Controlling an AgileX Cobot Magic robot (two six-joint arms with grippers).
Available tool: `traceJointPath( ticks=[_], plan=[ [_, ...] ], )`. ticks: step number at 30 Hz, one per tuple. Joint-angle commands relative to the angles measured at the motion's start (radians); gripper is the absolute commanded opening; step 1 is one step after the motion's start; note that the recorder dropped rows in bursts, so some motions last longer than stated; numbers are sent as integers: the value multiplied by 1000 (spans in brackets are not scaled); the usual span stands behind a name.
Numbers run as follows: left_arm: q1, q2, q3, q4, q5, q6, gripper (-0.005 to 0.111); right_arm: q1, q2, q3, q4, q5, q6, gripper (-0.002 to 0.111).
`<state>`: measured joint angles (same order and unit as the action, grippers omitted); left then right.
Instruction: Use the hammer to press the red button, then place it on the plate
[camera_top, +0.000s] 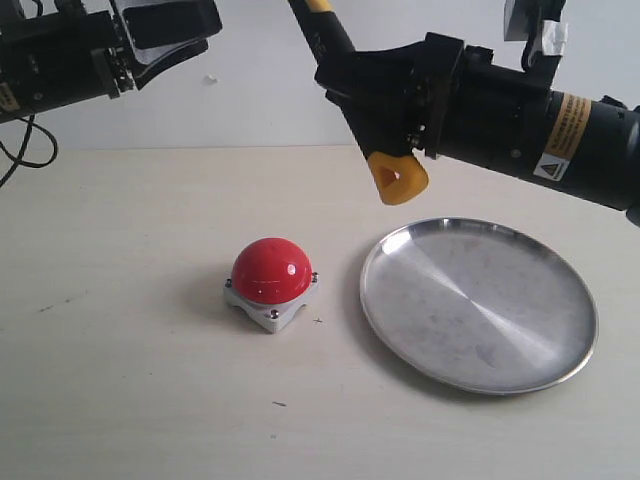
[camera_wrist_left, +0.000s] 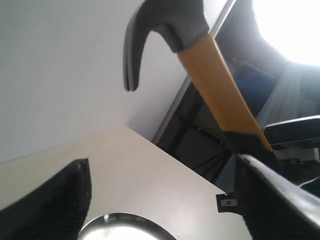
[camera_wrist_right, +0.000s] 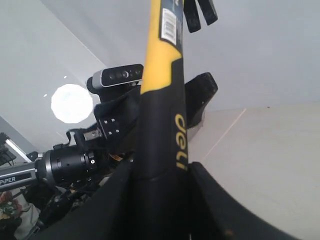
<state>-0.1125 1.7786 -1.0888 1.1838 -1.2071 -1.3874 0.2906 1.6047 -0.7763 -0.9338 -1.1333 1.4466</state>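
My right gripper (camera_top: 385, 105) is shut on the hammer's black-and-yellow handle (camera_wrist_right: 160, 125), high above the table. The handle's yellow loop (camera_top: 397, 177) hangs below the fingers, over the gap between button and plate. The shaft rises out of the top of the exterior view; the dark claw head (camera_wrist_left: 165, 30) shows in the left wrist view. The red button (camera_top: 271, 270) sits on its grey base at the table's middle, untouched. To its right lies the silver plate (camera_top: 478, 303), with nothing on it. My left gripper (camera_wrist_left: 160, 200) is open and holds nothing, raised at the upper left.
The pale table (camera_top: 120, 380) spreads around the button and plate. A white wall stands behind it. A black cable (camera_top: 25, 150) hangs at the far left edge.
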Motion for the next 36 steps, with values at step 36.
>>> traceJointPath(
  ticks=[36],
  plan=[
    [-155, 90, -50, -36, -14, -37, 41, 0, -77, -11, 22, -88, 21, 0]
  ],
)
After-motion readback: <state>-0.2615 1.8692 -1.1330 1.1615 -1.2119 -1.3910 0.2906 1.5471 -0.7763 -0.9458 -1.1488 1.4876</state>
